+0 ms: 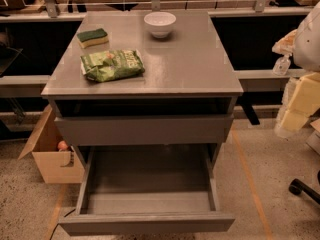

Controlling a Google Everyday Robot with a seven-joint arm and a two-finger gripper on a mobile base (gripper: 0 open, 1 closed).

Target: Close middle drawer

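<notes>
Task item: middle drawer (145, 223), pulled all the way out, tray bare and open to view, slim front panel low in frame. Well below and to the left of the gripper (283, 59), also nearer the camera than it.

Gripper up at the far right edge, well above the cabinet top (200, 69), off its right side, touching nothing. Prob. the pale bit jutting left from the cream arm (302, 99), though hard to pick out against the clutter there. Open or closed: can't tell.

Key relation for the next move: panel's long axis L-R across the view, slide axis at right angles to that, running away from the camera into the cabinet. So no useful push from beside the cabinet. Needs to come down, left and toward the camera, past the panel's outer face, then press back toward the cabinet. Best near panel mid-width, to avoid skewing the tray on its runners.

On the way: taller drawer front (145, 130), below-left of the gripper and right above the open tray, to be cleared during descent. Further left of the gripper, on the top: chip bag (112, 65), sponge (92, 37), bowl (160, 24); not involved. Task judged not yet begun.
</notes>
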